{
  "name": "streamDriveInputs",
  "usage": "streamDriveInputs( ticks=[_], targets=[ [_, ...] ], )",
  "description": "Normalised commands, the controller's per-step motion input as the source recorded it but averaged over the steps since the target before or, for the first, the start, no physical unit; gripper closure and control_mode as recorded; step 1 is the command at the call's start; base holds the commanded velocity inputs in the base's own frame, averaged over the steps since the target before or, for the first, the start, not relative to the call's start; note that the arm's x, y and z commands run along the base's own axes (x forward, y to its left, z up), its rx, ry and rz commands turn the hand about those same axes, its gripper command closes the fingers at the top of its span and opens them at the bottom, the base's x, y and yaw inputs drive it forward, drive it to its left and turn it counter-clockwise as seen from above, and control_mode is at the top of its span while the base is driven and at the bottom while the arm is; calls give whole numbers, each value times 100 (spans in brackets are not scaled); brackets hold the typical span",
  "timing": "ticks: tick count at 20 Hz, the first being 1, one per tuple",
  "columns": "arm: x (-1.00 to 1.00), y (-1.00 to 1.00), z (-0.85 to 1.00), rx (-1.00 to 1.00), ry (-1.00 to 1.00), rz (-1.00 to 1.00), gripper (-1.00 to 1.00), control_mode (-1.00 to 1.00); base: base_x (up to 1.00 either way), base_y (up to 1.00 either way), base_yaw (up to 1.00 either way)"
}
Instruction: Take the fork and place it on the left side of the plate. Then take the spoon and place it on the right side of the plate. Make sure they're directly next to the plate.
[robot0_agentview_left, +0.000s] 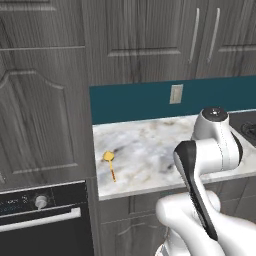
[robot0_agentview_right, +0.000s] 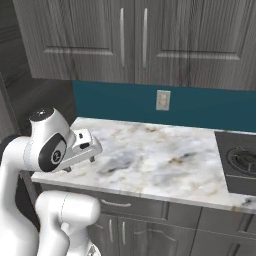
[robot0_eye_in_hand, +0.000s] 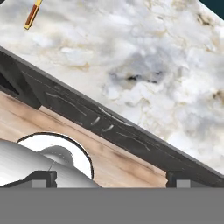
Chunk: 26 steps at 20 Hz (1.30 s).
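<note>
spoon (robot0_agentview_left: 109, 164) flat on marble worktop (robot0_agentview_left: 150, 150) near its 9 o'clock edge, bowl toward wall, handle toward front, free for pickup. tool (robot0_eye_in_hand: 109, 177) over front edge, well apart from spoon; fingertips spread, holding nothing.

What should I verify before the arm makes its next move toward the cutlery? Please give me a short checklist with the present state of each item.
1. Spoon found: ok. The spoon lies flat on the counter near its left end, with the bowl toward the wall.
2. Fork position known: cannot tell.
3. Plate position known: cannot tell, so the target places beside it are not yet fixed.
4. Tool free to grasp: ok. The tool is open with nothing between its fingertips.
5. Tool over the cutlery: not ok. The hand view looks at the counter's front edge, and the spoon's handle end sits far off in its corner.
</note>
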Motion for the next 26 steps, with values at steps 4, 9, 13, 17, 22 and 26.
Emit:
streamDriveInputs(
  ticks=[4, 9, 13, 17, 22, 26],
  targets=[
    [0, 0, 0, 0, 0, 0, -100, 100, 46, 0, -7],
    [21, 1, 0, 0, 1, -3, -100, -100, 0, 0, 0],
    [-7, 2, 0, 2, 0, 0, -100, -100, 0, 0, 0],
    [-24, 19, 0, 9, -4, 0, -100, -100, 0, 0, 0],
    [-17, 27, -2, 20, -7, 2, -100, -100, 0, 0, 0],
    [-6, 29, -8, 25, -8, 3, -100, -100, 0, 0, 0]
  ],
)
